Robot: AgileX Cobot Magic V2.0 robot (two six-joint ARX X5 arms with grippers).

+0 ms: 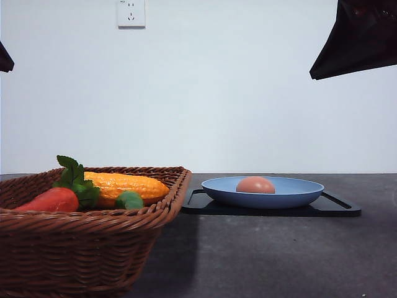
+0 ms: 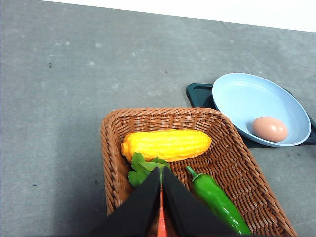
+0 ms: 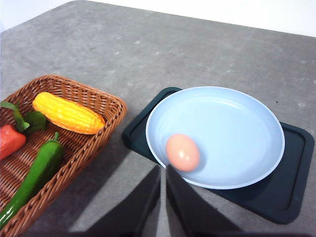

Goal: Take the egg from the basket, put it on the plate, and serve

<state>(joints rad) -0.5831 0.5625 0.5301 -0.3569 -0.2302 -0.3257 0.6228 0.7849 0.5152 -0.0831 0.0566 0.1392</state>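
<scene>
On the left of the grey desk [image 1: 279,261] stands the wicker basket [image 1: 87,248], holding a red carrot [image 1: 53,200] with green leaves, a yellow corn cob [image 1: 124,184] and a green chilli pepper [image 2: 217,202]. In the left wrist view, the left end effector [image 2: 161,207] hangs above the carrot end of the basket with its two black fingers [image 2: 143,207] pressed nearly together and nothing gripped between them, the carrot's red showing through the thin slit. Just right of the basket, a black tray [image 1: 338,210] lies flat on the desk and carries the blue plate [image 1: 291,194]. The egg [image 1: 255,185] rests on its side inside the plate, toward the basket side, touching nothing else. In the right wrist view, the right end effector [image 3: 163,207] hovers over the desk at the plate's near rim, clenched and empty, close to the egg but apart from it.
</scene>
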